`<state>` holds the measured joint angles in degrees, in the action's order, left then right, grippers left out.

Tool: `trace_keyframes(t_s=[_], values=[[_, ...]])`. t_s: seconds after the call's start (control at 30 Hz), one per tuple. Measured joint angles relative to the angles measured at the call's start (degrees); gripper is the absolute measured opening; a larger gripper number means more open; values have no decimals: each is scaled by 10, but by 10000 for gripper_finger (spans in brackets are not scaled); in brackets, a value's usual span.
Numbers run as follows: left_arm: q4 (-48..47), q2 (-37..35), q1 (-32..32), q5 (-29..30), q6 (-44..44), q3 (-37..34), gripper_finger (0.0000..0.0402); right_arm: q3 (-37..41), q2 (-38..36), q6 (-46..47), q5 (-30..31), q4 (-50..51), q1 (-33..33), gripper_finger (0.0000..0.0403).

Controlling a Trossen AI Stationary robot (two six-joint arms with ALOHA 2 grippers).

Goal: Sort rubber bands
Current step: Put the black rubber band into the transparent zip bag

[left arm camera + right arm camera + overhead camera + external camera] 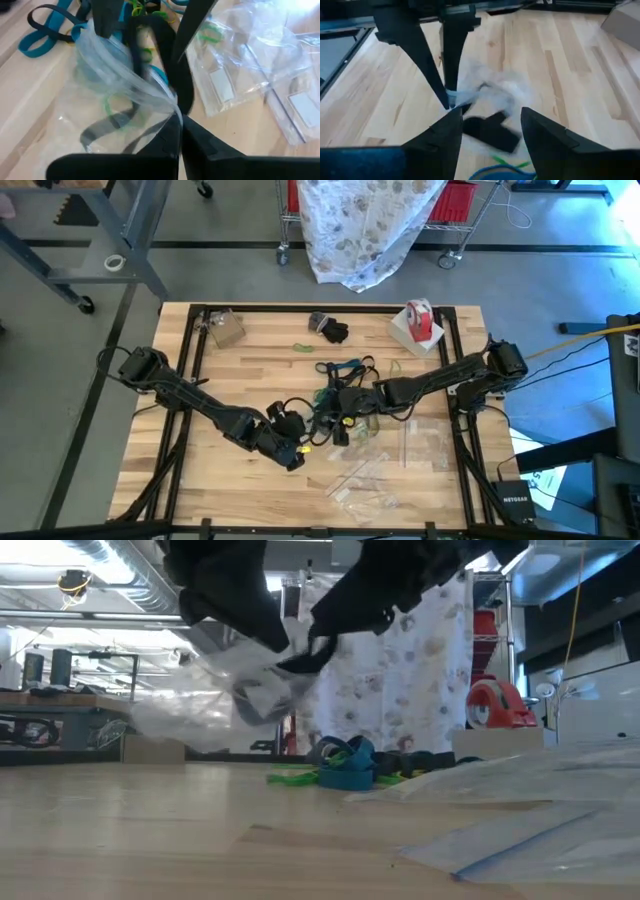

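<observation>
Currently the left end effector [180,117] pinches a clear bag [115,100] just left of the spread right end effector [490,125], with a black band [490,131] between the right fingers.

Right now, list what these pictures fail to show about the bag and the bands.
- Bands inside the clear bag: left wrist view, count and colours smeared by crumpled plastic and motion.
- Black band under the right gripper: right wrist view, blurred, inside or outside the bag unclear.
- Band pile: low view, far side hidden.
- Left gripper: high view, grip too small to see.
</observation>
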<state>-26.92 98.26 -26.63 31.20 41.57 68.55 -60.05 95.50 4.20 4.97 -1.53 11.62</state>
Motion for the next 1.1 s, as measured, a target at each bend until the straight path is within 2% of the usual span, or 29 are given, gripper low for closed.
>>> trace_keyframes(t_s=[0.27,0.47,0.63,0.73,0.87,1.0,1.1], values=[[9,0,0,2,-9,0,0,0,-4,-5,30,-14,0,195],[2,0,-7,3,-11,0,0,-1,-60,-46,34,110,19,195],[4,0,-7,3,-10,0,0,1,-63,-68,29,197,56,195],[5,0,-6,10,1,0,0,18,-46,-79,30,177,89,195],[12,0,-3,17,17,0,0,52,-11,-64,62,115,118,195],[36,0,0,28,17,0,0,63,24,-30,104,69,128,195],[42,0,2,32,13,0,0,64,44,7,94,56,122,195]])
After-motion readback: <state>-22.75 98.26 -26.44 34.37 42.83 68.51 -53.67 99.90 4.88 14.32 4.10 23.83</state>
